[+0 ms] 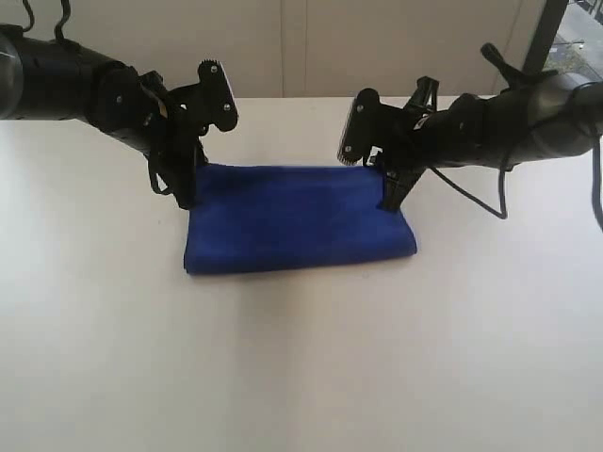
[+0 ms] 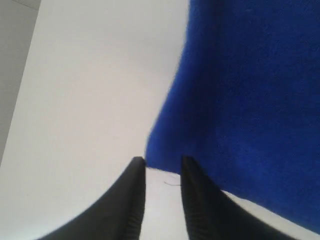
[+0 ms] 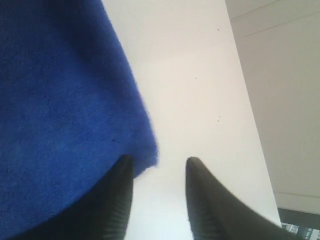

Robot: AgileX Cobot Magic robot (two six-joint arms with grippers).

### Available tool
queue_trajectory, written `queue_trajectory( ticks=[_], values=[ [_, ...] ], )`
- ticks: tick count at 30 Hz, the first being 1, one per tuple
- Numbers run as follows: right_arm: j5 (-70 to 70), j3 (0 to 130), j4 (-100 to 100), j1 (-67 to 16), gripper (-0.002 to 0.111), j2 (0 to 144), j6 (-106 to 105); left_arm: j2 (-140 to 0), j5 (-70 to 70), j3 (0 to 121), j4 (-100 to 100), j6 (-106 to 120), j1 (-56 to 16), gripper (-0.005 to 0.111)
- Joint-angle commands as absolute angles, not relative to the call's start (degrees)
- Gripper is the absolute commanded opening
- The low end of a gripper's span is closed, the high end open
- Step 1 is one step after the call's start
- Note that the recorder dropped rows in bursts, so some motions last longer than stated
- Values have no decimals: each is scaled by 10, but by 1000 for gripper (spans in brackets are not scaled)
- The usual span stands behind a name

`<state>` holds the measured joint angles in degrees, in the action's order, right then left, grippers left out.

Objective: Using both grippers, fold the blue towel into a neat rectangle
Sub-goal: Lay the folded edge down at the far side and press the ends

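The blue towel point(image 1: 300, 218), a deep royal-blue fuzzy cloth, lies folded as a wide rectangle on the white flat table point(image 1: 301, 377), near its middle. Its near long edge looks rounded and thick, and its top is smooth.

At the far left corner of the towel we see the left gripper point(image 1: 185, 193), a black arm end with narrow black fingers, pointing down at the table. In the left wrist view its two ribbed fingers point(image 2: 131, 200) stand a little apart, and between them we see the white table and, at the tips, the towel's blue corner. The corner of the towel point(image 2: 240, 100) is just beyond the fingertips, and we cannot tell if it touches them.

At the far right corner of the towel the right gripper point(image 1: 391, 198), also black and narrow, points down in the same way. In the right wrist view its fingers point(image 3: 205, 200) are spread wider. The corner of the towel point(image 3: 60, 100) reaches a little into the gap beside one fingertip, while the other fingertip stands clear of the cloth, over bare table. Nothing is pinched.
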<state>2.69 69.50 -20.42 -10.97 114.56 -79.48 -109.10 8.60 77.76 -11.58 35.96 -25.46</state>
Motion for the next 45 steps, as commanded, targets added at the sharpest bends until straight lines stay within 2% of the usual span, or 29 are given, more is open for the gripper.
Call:
queue_trajectory(
  ticks=[1, 5, 11, 13, 15, 19, 20, 25, 27, 30, 35, 45],
  values=[
    [64, 700, -210, -107, 48, 1145, -793, -1088, 86, 781, -114, 359, -252, 47],
    [79, 700, -211, -107, 55, 1145, -790, -1088, 86, 781, -114, 357, -252, 48],
    [76, 699, -263, -107, 51, 1123, -650, -1087, 101, 781, -114, 247, -239, 48],
    [67, 699, -304, -107, 44, 1108, -607, -1084, 135, 782, -114, 191, -227, 44],
    [45, 699, -328, -107, 33, 1090, -596, -1083, 173, 786, -114, 147, -217, 35],
    [-37, 699, -328, -105, 6, 1057, -571, -1074, 236, 790, -109, 74, -201, 12],
    [-80, 699, -330, -98, 0, 1047, -523, -1069, 258, 792, -95, 60, -201, 0],
    [-240, 721, -251, -46, 0, 1042, -323, -1060, 301, 816, -33, -4, -200, 0],
    [-338, 768, -102, -43, 0, 1046, -170, -1070, 356, 869, -33, -56, -186, 0],
    [-425, 822, -59, -43, 0, 1062, -111, -1102, 438, 929, -19, -82, -161, 0],
    [-444, 827, -57, -43, 0, 1136, -111, -1161, 444, 933, 60, -55, -154, 0],
    [-438, 826, -60, -46, 0, 1184, -85, -1219, 387, 933, 108, -41, -154, 0]
  ],
)
